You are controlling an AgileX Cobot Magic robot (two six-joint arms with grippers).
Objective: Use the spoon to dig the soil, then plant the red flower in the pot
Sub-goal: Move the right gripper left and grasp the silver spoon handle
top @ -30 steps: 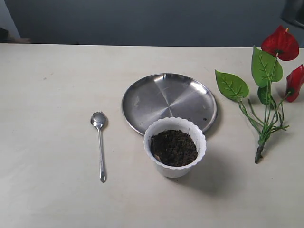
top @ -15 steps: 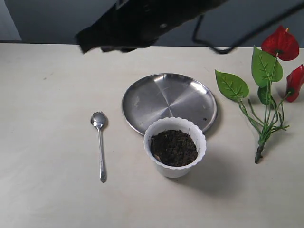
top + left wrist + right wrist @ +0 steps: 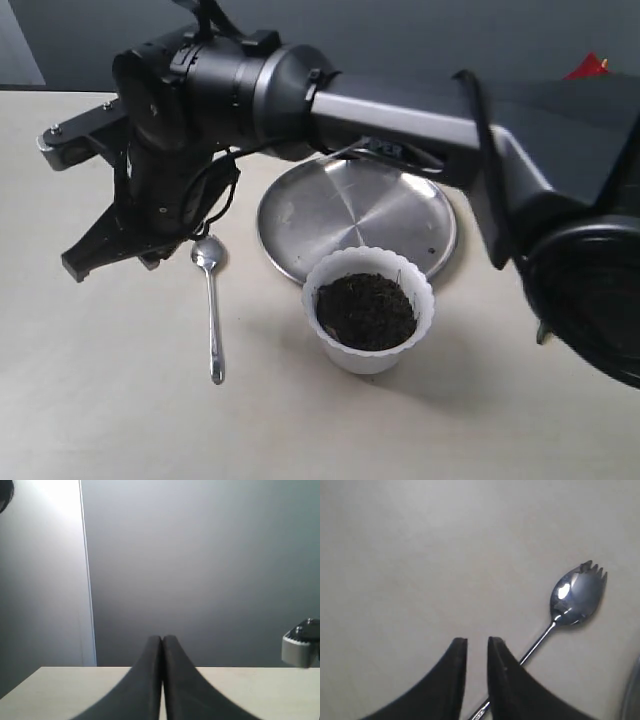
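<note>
My right gripper (image 3: 476,645) has its jaws nearly together, a thin gap between them and nothing held. It has reached across the table's middle to hang above the left half, tips pointing down, which I take as lining up a pickup. The spoon (image 3: 570,600) lies flat just beside those tips, its handle running under one jaw. My left gripper (image 3: 162,650) is closed, empty, aimed at the far wall. Toward the near edge stands the pot (image 3: 368,309) with its soil (image 3: 366,311); the red flower (image 3: 592,66) barely shows at the far right corner.
</note>
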